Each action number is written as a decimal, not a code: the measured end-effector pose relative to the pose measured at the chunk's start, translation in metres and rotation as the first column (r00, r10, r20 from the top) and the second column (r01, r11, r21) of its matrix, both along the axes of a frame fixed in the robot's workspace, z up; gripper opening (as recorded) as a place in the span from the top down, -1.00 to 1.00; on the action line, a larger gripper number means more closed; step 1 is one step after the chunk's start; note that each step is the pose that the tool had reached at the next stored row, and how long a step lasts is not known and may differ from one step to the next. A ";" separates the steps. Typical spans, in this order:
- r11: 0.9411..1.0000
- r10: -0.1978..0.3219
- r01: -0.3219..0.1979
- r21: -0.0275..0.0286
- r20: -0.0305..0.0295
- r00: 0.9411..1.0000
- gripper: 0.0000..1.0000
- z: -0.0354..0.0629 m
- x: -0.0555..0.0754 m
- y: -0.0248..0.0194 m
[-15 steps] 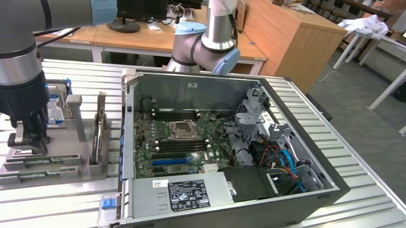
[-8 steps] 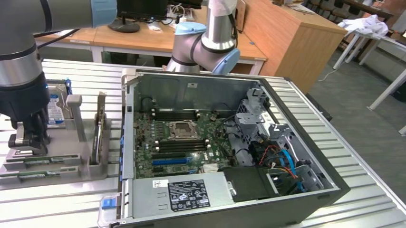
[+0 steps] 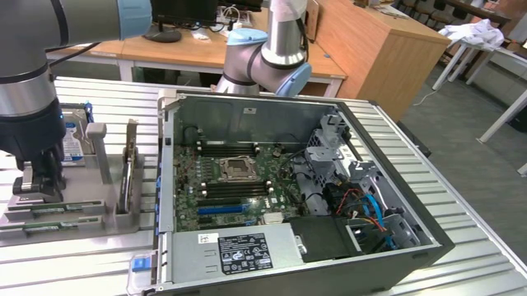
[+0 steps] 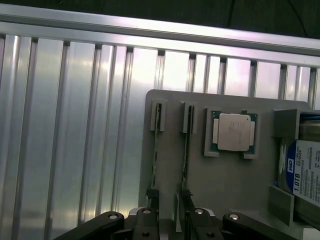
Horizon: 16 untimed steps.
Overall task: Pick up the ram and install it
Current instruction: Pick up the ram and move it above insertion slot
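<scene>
Two green ram sticks stand on edge in the slots of a grey holder (image 4: 170, 107): one ram stick (image 4: 156, 150) and a second ram stick (image 4: 185, 150) beside it. In the exterior view the ram (image 3: 56, 209) lies in that holder (image 3: 99, 223) on the exterior view's left. My gripper (image 3: 37, 185) hangs low over the holder. Its fingers (image 4: 152, 197) stand apart above the near ends of the two sticks, so the gripper (image 4: 169, 200) is open and holds nothing. I cannot tell whether it touches a stick.
A silver processor chip (image 4: 234, 131) and a hard drive (image 4: 306, 172) sit in the same holder. The open computer case (image 3: 288, 185) lies on the slatted metal table (image 3: 461, 203), showing black memory slots (image 3: 231, 148) near the processor socket (image 3: 234, 166).
</scene>
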State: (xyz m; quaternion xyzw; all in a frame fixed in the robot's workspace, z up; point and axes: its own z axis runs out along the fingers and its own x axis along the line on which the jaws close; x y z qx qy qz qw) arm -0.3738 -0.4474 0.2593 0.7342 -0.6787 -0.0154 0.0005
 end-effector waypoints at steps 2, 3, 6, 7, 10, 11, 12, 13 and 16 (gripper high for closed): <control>1.000 0.000 0.000 0.000 0.000 1.000 0.40 -0.0015 0.000 0.0000; 1.000 0.000 0.000 0.000 0.000 1.000 0.40 -0.0022 0.000 0.0000; 1.000 0.000 0.000 0.001 0.001 1.000 0.40 -0.0043 0.000 0.0000; 1.000 0.000 0.000 0.001 0.001 1.000 0.40 -0.0049 0.000 0.0000; 1.000 0.000 0.000 0.001 0.001 1.000 0.40 -0.0067 0.000 0.0000; 1.000 0.000 0.000 0.001 0.001 1.000 0.40 -0.0071 0.000 0.0000; 1.000 0.000 0.000 0.001 0.001 1.000 0.40 -0.0076 -0.001 0.0000; 1.000 0.000 0.000 0.001 0.001 1.000 0.40 -0.0080 -0.001 0.0000; 1.000 0.000 0.000 0.001 0.001 1.000 0.40 -0.0092 -0.001 0.0000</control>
